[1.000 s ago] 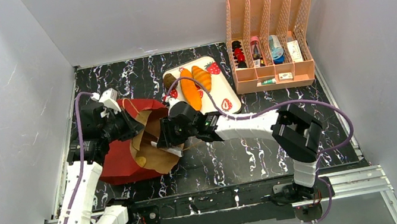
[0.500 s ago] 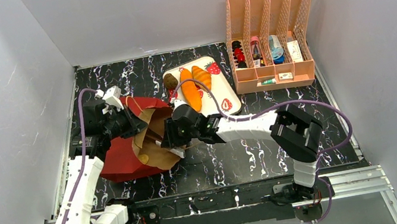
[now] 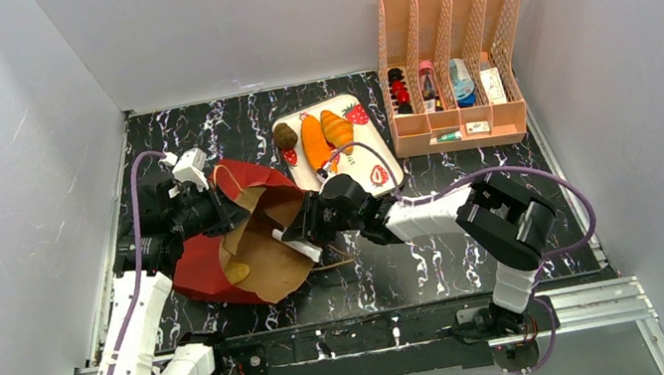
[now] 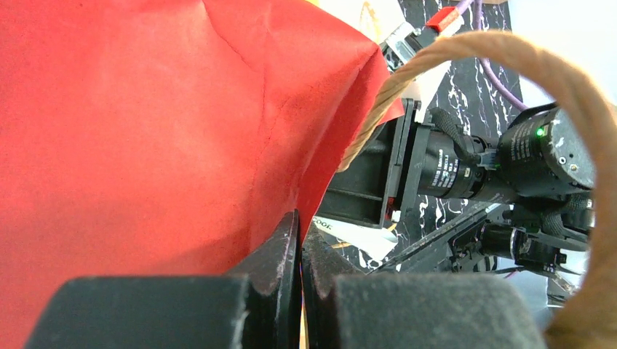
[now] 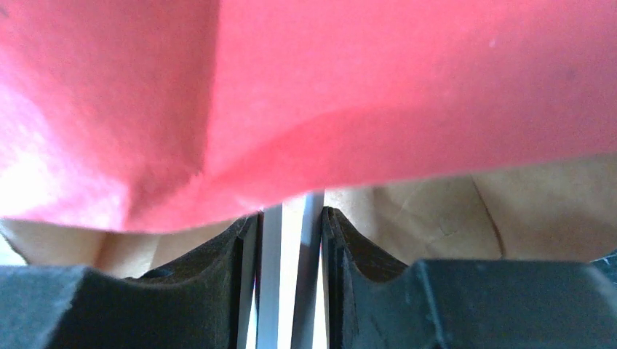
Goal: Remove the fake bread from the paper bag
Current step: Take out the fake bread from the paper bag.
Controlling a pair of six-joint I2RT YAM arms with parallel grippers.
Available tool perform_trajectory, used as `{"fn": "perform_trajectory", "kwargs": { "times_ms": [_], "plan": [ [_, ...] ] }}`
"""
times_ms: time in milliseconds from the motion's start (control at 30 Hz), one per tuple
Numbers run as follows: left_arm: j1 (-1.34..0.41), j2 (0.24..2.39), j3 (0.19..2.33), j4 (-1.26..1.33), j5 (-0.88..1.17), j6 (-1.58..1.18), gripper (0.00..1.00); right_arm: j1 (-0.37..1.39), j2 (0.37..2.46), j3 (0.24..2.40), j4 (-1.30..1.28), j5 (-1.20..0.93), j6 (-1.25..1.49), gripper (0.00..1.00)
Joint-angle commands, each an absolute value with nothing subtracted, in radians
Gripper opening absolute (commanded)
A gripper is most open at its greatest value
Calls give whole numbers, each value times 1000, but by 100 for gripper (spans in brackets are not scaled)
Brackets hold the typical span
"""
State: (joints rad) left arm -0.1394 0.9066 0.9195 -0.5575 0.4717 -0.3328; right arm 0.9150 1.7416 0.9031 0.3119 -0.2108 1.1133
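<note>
An orange toy bread piece (image 3: 237, 271) is lying inside the sideways brown-and-red kraft paper bag (image 3: 274, 262). The left pincer (image 4: 300, 218) is pinching the bag's red wall. The right pincer (image 5: 289, 214) is clamping a flat white strip at its mouth, likely needing to reach inward next. Beyond the bag, other loaves (image 3: 316, 143) are lying on a strawberry-print tray (image 3: 374, 163).

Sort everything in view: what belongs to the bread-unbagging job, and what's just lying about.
Job: red-and-brown kraft paper bag, left gripper pinching it; two orange toy loaves, dark brown round roll, on strawberry-print tray; flat white strip in right gripper.
Lying about: pink slotted plastic organizer, small bottles inside it.
</note>
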Motion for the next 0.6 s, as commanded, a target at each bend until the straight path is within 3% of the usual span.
{"fn": "perform_trajectory", "kwargs": {
  "times_ms": [0, 267, 433, 567],
  "plan": [
    [-138, 898, 925, -573, 528, -325, 0, 908, 1691, 903, 477, -272, 1209, 0],
    [-138, 915, 934, -576, 532, -315, 0, 891, 1697, 835, 597, -357, 1371, 1],
    [-138, 932, 954, -599, 553, -295, 0, 887, 1777, 835, 695, -362, 1503, 17],
    [-138, 932, 945, -587, 554, -293, 0, 885, 1747, 832, 571, -361, 1465, 23]
  ]
}}
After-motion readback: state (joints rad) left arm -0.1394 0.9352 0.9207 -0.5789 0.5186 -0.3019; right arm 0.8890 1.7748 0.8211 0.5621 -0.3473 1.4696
